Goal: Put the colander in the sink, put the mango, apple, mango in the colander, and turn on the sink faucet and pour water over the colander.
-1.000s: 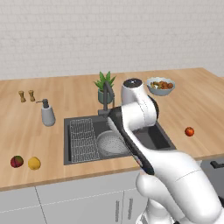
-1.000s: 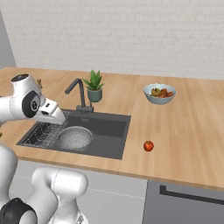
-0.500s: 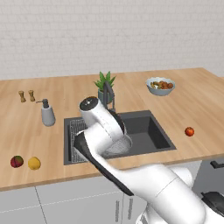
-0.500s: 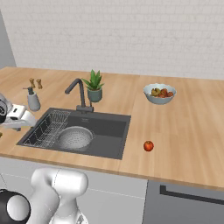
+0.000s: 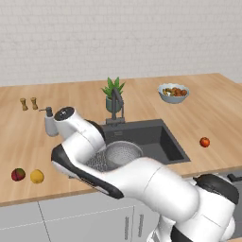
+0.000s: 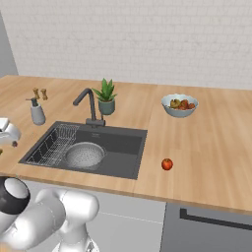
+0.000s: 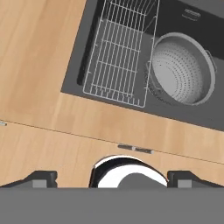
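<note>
The gripper [image 7: 112,178] is spread wide and empty above the counter [image 7: 39,57] at its front edge. The grey perforated colander [image 7: 181,70] sits upright in the sink [image 7: 183,26], beside the wire rack [image 7: 120,52].

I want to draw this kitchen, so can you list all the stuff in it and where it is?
colander: 1, grey, in the sink, empty
sink: 1, dark grey, set in the counter
rack: 1, wire, in the sink beside the colander
faucet: 1, dark grey, behind the sink
plant: 1, green, next to the faucet
soap bottle: 1, grey, left of the sink
shakers: 2, brown, far left of counter
fruit bowl: 1, pale, right of the sink
red fruit: 1, right of the sink
fruits: 2, red and yellow, near left edge
arm: white, jaws open
</note>
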